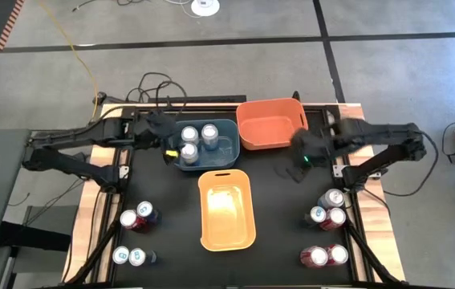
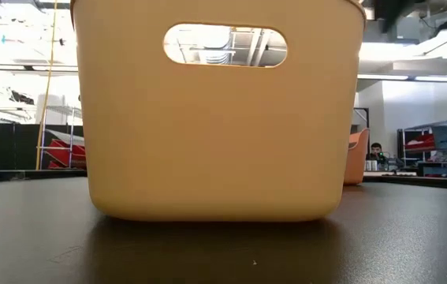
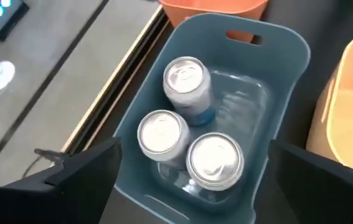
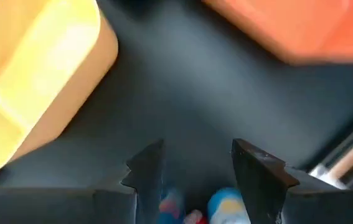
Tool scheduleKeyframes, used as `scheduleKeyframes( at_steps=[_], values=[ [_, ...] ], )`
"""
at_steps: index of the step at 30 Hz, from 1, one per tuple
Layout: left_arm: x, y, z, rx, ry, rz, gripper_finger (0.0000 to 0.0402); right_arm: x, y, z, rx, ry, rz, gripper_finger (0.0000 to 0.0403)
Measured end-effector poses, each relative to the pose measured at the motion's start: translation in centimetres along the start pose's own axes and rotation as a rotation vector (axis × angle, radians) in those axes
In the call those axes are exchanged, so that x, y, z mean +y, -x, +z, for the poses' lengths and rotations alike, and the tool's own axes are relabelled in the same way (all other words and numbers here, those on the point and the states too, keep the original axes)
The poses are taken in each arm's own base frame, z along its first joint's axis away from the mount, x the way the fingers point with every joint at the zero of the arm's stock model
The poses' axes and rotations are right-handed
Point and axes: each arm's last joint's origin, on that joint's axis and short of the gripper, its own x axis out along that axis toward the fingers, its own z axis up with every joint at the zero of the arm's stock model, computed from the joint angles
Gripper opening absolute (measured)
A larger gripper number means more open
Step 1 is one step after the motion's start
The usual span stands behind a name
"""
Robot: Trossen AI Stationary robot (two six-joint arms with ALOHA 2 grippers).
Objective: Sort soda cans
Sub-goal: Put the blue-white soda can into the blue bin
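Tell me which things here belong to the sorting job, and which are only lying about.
Belong to the job:
- soda cans
- blue bin, three cans inside
- orange bin
- yellow bin

Only lying about:
- cables
- white disc on the floor

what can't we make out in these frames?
- Low view: yellow bin fills the frame and hides every can and most of both arms.
- High view: right gripper is a dark blur; whether it holds anything is unclear.
- Right wrist view: colored objects between its fingers are cut off by the frame edge.
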Motion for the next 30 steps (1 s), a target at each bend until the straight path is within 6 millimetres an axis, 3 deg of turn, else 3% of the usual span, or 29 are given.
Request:
scheduleKeyframes(
  at_steps=[10, 19, 25, 30],
  values=[
    [-1.1, -2.5, -3.0, 0.019, 0.006, 0.057, 0.0398, -1.7, -2.9, -7.5, 0.165, -0.235, -0.054, 0.0162],
    [-1.7, -3.9, -4.2, 0.014, 0.006, 0.052, 0.0398, -3.7, -4.2, -11.3, 0.196, -0.419, -0.103, 0.0135],
    [-1.7, -4.0, -4.4, 0.027, -0.006, 0.054, 0.0398, -4.3, -4.3, -12.8, 0.187, -0.416, -0.101, 0.0167],
    [-1.7, -4.0, -4.4, 0.027, -0.007, 0.054, 0.0398, -4.4, -4.5, -13.6, 0.188, -0.397, -0.108, 0.0236]
  ],
)
